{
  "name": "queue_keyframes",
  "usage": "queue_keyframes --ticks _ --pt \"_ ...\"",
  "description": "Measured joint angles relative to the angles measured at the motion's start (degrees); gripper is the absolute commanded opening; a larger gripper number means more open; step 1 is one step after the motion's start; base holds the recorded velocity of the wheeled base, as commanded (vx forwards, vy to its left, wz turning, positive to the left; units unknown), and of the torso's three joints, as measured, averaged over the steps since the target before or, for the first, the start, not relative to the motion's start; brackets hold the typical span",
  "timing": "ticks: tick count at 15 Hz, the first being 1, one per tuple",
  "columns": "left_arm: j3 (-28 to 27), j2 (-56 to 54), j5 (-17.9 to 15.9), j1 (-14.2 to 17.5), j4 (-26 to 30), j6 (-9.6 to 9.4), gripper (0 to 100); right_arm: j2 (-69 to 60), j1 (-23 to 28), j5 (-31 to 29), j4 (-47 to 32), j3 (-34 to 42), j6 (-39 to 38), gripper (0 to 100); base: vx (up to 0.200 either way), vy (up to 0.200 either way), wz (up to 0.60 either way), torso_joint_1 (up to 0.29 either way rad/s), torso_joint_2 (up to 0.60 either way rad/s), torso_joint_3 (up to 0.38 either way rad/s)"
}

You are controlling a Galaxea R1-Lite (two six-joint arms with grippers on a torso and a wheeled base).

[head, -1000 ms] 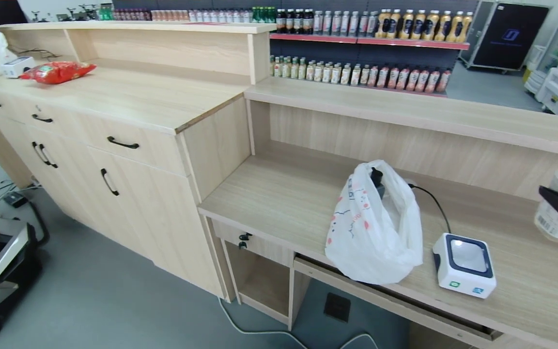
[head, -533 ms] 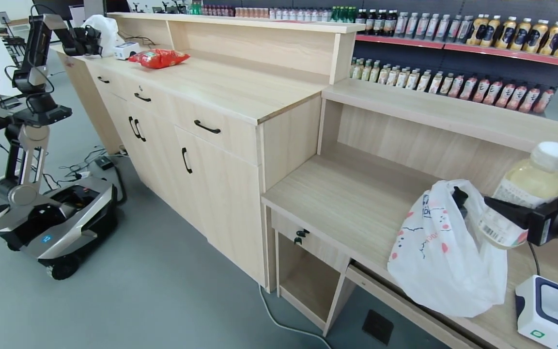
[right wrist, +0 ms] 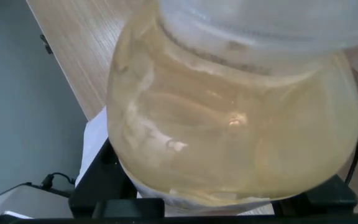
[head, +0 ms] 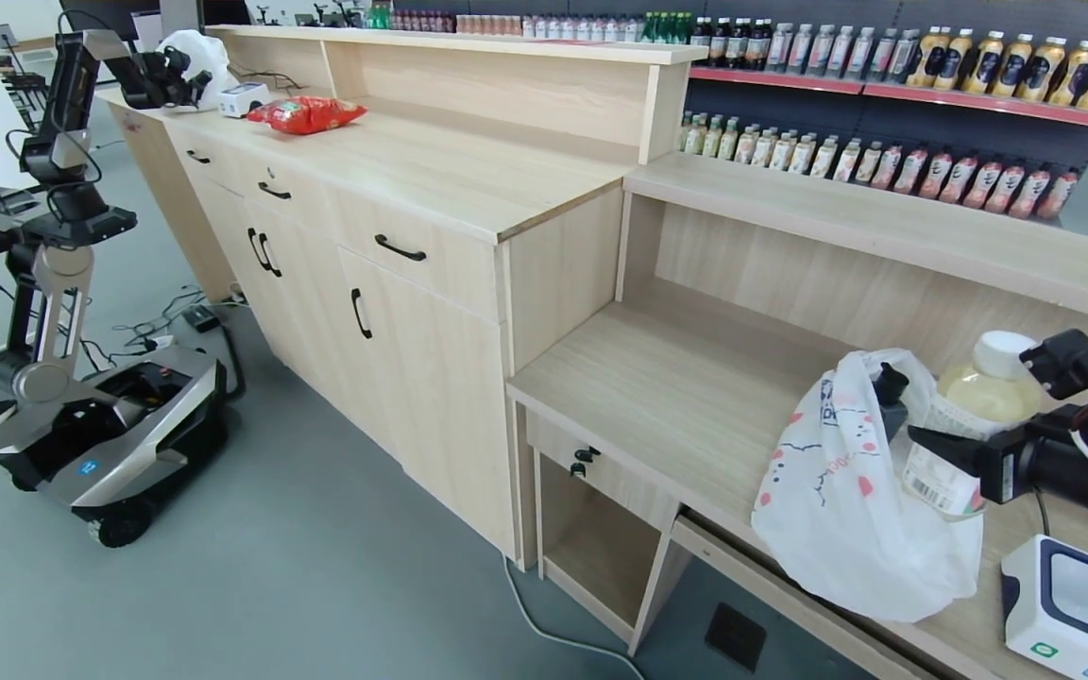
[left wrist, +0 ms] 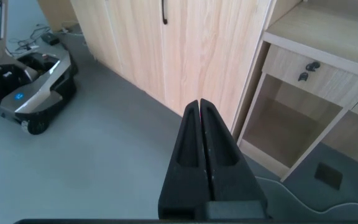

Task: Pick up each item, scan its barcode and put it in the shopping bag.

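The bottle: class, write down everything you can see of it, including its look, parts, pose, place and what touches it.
The bottle is rounded, clear plastic, filled with a pale yellow drink. It has a white cap and a white label with a barcode near its base. It is tilted, cap uppermost, with its base at the open mouth of the white bag. The right gripper is shut on its lower body. Whether it touches the bag cannot be told.
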State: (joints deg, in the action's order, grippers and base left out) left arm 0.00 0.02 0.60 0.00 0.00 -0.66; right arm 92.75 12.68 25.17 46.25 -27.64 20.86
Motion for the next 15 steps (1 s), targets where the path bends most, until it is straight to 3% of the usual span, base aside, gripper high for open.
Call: queue_keyframes --ticks 10,15 --pt "0.0 0.0 0.0 0.0 0.0 -0.02 0 8.1 3.5 -0.4 4.6 0.4 1.7 0 0.000 0.000 0.00 0.000 0.00 0.000" --pt "0.0 0.0 0.0 0.0 0.0 0.01 0 15.1 1.6 0.2 12.1 -0.9 1.4 0 0.000 0.000 0.00 0.000 0.00 0.000"
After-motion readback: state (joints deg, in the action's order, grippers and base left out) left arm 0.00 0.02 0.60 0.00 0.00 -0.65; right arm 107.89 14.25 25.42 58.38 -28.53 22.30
